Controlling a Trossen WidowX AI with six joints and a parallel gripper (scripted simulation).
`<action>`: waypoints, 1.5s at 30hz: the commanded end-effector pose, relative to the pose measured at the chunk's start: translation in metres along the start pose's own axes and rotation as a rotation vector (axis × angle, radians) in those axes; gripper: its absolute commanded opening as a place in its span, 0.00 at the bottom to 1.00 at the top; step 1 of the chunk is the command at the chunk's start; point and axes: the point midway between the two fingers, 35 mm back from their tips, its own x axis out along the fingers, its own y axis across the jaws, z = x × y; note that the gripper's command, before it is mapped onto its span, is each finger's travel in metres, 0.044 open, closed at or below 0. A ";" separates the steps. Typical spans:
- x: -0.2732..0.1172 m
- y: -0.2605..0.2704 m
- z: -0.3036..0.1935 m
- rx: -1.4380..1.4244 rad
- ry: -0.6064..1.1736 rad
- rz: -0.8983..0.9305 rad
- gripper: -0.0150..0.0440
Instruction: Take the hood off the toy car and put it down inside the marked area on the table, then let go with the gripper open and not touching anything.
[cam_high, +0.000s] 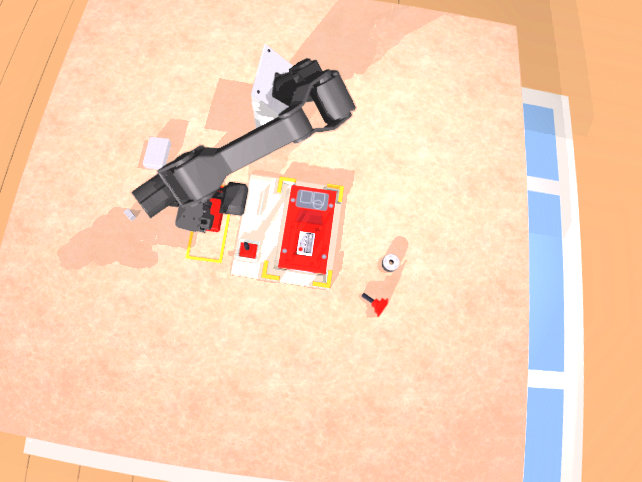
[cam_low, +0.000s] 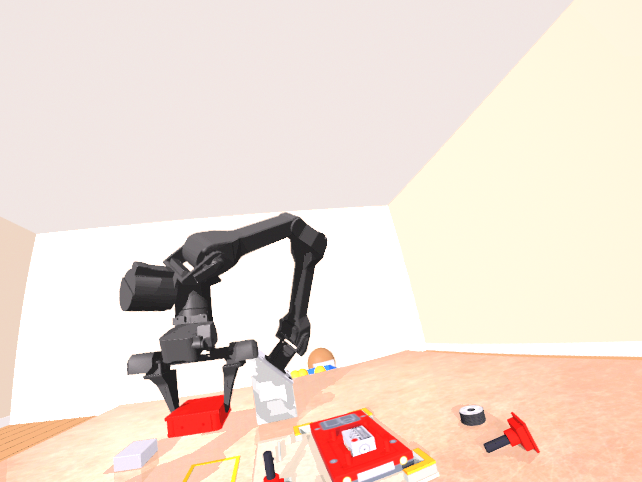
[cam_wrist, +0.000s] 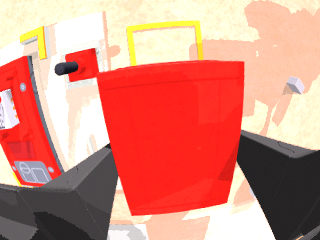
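The red hood (cam_high: 215, 213) (cam_low: 196, 418) (cam_wrist: 172, 135) is a boxy red piece, off the car and held up above the table. My gripper (cam_low: 201, 407) (cam_wrist: 175, 142) is shut on it, one finger on each side. The marked area is a yellow outline (cam_high: 205, 258) (cam_low: 215, 460) (cam_wrist: 165, 25). In the top view the gripper and hood cover its upper end; in the wrist view it runs behind the hood. The toy car (cam_high: 291, 228) (cam_low: 331, 451) (cam_wrist: 30, 125) is red, with a white engine block in its open front, to the right of the marked area.
A pale board (cam_high: 259, 223) lies under the car and bears a red part with a black handle (cam_high: 247, 251) (cam_wrist: 82, 65). Another handled red part (cam_high: 380, 306) (cam_low: 521, 435) and a wheel (cam_high: 384, 263) (cam_low: 472, 416) lie right. A pale block (cam_high: 156, 152) (cam_low: 135, 454) and a tiny one (cam_high: 129, 214) (cam_wrist: 295, 85) lie left.
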 end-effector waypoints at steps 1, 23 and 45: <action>0.000 -0.011 -0.003 -0.010 0.000 -0.003 0.25; 0.018 -0.012 -0.002 -0.010 -0.001 -0.004 0.25; 0.039 -0.012 -0.001 -0.010 -0.001 -0.003 0.25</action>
